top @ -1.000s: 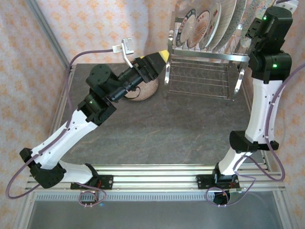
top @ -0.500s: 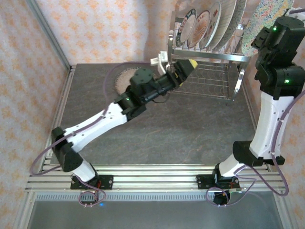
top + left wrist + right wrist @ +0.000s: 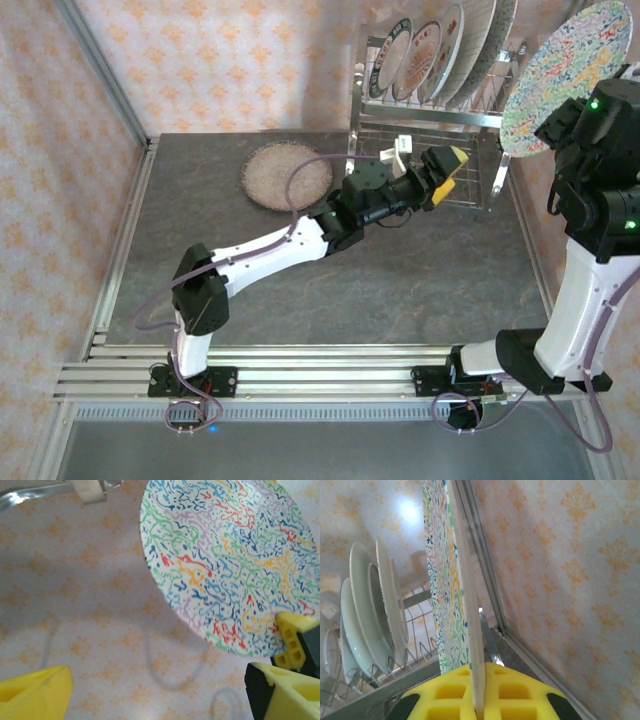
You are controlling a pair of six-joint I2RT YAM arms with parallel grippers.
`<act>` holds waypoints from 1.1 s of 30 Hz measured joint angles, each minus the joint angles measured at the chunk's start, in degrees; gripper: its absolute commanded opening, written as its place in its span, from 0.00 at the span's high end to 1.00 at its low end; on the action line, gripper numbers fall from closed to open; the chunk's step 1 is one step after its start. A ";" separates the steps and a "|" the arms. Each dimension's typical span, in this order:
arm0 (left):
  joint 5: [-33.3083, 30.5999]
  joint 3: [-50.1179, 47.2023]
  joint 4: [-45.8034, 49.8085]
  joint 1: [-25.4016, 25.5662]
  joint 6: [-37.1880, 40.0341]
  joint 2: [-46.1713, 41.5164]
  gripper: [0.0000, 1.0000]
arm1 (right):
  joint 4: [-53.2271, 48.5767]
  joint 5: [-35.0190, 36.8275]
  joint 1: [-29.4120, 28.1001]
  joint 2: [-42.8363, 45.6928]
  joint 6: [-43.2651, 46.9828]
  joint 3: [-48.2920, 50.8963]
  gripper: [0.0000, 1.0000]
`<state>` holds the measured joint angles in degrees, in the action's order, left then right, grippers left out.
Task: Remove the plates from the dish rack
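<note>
My right gripper (image 3: 479,702) is shut on the rim of a large white plate with colourful squiggles (image 3: 565,75), held on edge, up and to the right of the chrome dish rack (image 3: 440,118). Several more plates (image 3: 430,50) stand in the rack's upper slots. My left gripper (image 3: 452,172) hovers in front of the rack's lower tier. It is open, and nothing lies between its yellow fingers (image 3: 35,692). In the left wrist view the squiggle plate (image 3: 225,565) faces me, with a right-gripper fingertip (image 3: 295,640) on its lower rim.
A speckled beige plate (image 3: 290,175) lies flat on the grey table at the back left. Papered walls close in behind and on both sides, and a metal frame post (image 3: 485,580) runs close to the held plate. The racked plates (image 3: 370,615) stand just left of it.
My left arm has swung from above the beige plate rightward to the front of the rack. My right arm has moved the squiggle plate toward the front.
</note>
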<state>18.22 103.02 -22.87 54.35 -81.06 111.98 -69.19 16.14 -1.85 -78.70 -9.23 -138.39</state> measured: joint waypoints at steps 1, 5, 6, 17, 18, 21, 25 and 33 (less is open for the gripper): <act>0.22 0.83 -0.55 0.07 -0.66 0.96 0.15 | -0.74 -0.42 0.00 0.50 -0.81 0.13 1.00; 0.98 2.38 -2.49 0.61 -3.87 3.87 0.20 | -3.17 -2.73 0.00 2.51 -4.76 1.22 1.00; 1.07 2.38 -2.73 0.70 -4.63 4.35 0.21 | -3.74 -3.32 0.00 2.84 -5.66 1.38 1.00; 1.38 2.34 -6.54 0.79 -9.68 5.70 0.31 | -8.02 -10.01 0.00 8.44 -14.58 10.23 1.00; 1.44 2.27 -6.91 0.79 -10.10 5.70 0.32 | -8.20 -10.49 0.00 9.16 -15.21 11.17 1.00; 1.77 2.10 -7.67 0.79 -10.64 5.70 0.34 | -8.63 -11.65 0.00 10.91 -16.59 13.22 1.00; 2.27 0.63 -8.39 0.79 -11.06 5.68 0.38 | -9.03 -12.74 0.00 12.79 -18.23 14.45 1.00; 2.36 -3.39 -10.05 0.79 -12.22 5.49 0.47 | -8.79 -14.69 0.00 15.15 -21.27 18.93 1.00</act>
<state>20.58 99.63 -32.93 55.13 -93.27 117.47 -77.97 1.45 -1.85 -63.55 -30.50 -119.46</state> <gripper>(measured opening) 0.559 0.060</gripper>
